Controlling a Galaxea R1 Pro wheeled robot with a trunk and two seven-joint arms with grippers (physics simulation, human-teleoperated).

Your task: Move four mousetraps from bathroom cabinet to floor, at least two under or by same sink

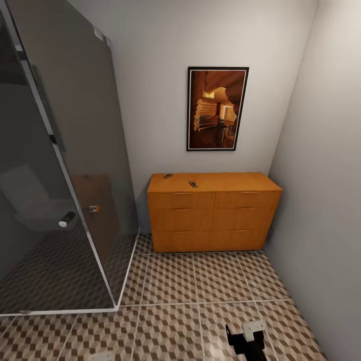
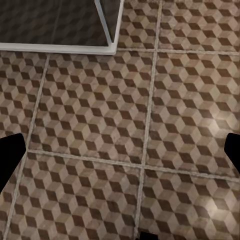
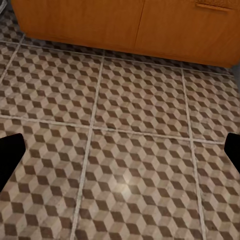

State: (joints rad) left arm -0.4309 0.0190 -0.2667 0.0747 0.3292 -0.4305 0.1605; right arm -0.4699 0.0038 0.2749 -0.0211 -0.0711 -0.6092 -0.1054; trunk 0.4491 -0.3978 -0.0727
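Right arm (image 1: 249, 342) low over bathroom floor (image 1: 170, 291)

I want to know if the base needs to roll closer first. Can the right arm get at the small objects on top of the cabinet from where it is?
Probably not. The right gripper hangs low over the bathroom floor, with tiles between it and the cabinet, whose small objects lie on its top, toward the wall.

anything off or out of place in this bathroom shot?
Nothing damaged or spilled. Only oddity: two small dark items lie loose and askew on the cabinet top, too small to identify. The bathroom floor looks normal.
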